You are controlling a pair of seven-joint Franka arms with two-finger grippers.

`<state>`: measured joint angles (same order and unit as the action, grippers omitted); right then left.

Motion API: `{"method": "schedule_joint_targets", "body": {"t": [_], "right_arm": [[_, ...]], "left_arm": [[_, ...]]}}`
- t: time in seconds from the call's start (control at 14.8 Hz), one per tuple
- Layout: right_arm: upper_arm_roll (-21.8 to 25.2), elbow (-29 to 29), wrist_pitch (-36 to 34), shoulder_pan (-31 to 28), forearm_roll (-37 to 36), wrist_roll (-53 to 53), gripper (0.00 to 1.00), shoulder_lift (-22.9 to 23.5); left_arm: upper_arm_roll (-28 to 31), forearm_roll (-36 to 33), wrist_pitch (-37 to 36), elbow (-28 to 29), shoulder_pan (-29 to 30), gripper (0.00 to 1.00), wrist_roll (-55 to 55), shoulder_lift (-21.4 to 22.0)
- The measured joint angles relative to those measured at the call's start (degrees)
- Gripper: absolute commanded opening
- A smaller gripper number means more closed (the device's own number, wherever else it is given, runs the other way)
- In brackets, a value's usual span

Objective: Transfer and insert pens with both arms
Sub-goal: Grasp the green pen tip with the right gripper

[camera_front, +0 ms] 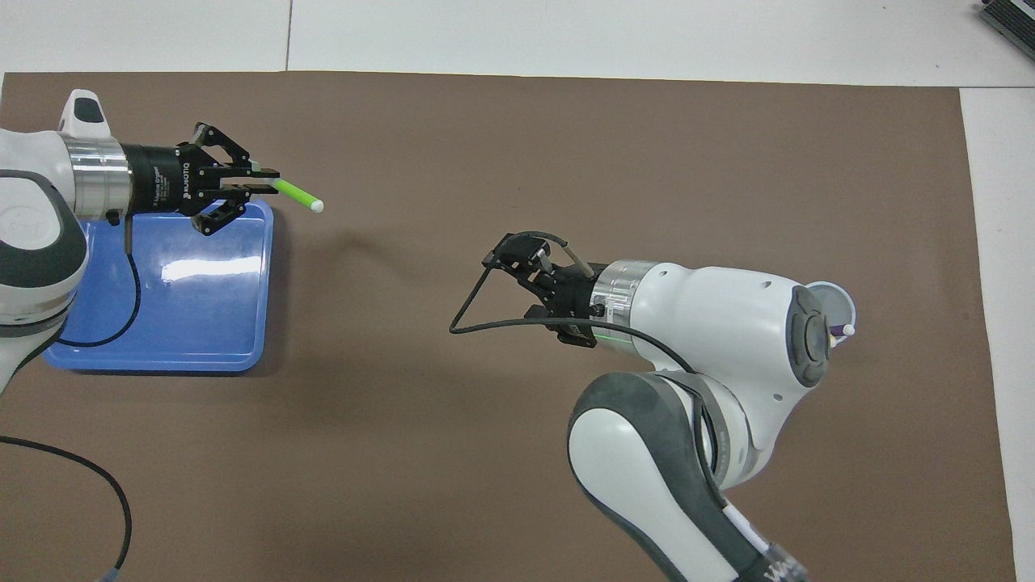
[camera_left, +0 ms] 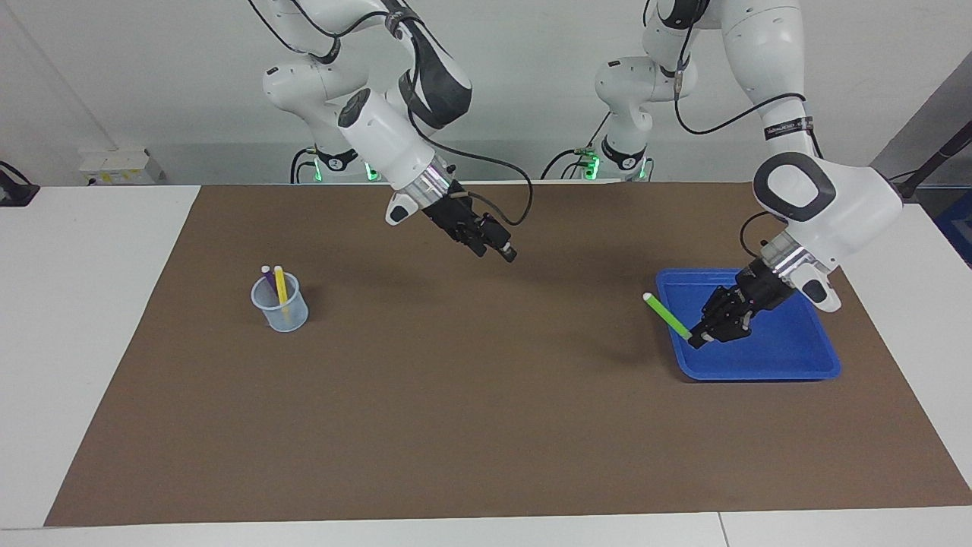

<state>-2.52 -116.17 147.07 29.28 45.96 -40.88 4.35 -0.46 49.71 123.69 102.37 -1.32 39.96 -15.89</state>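
Two pens stand upright in the clear plastic cup [camera_left: 280, 305] toward the right arm's end of the brown mat [camera_left: 486, 425]: the yellow pen [camera_left: 281, 285] and the purple pen [camera_left: 268, 278], both slim sticks with whitish ends. Over the middle of the mat hovers the right gripper [camera_left: 492, 248], its jaws released and holding nothing. At the left arm's end, the left gripper [camera_left: 697, 339] is clenched on one end of the green pen [camera_left: 667, 315], above the edge of the glossy blue tray [camera_left: 790, 357]; the pen juts out over the mat.
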Motion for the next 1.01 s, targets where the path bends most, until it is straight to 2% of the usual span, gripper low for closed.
{"method": "schedule_joint_targets", "body": {"t": [0.27, 0.54, 1.01], "right_arm": [[-0.07, 0.07, 4.64, 2.17, 2.74, -0.01, 0.96, 1.04], [-0.12, 2.54, 6.61, 3.75, 5.62, -0.01, 0.93, 2.23], [-0.1, 5.25, 8.81, 3.97, 5.65, -0.01, 0.91, 4.72]], "left_arm": [[-0.19, 1.58, 0.35, 1.76, -4.59, 0.0, 5.82, 1.26], [-0.19, 1.62, 5.47, 4.7, -10.39, 0.0, 9.42, 2.76], [-0.1, 1.64, 6.58, 8.94, -11.8, 0.0, 9.57, 5.73]]}}
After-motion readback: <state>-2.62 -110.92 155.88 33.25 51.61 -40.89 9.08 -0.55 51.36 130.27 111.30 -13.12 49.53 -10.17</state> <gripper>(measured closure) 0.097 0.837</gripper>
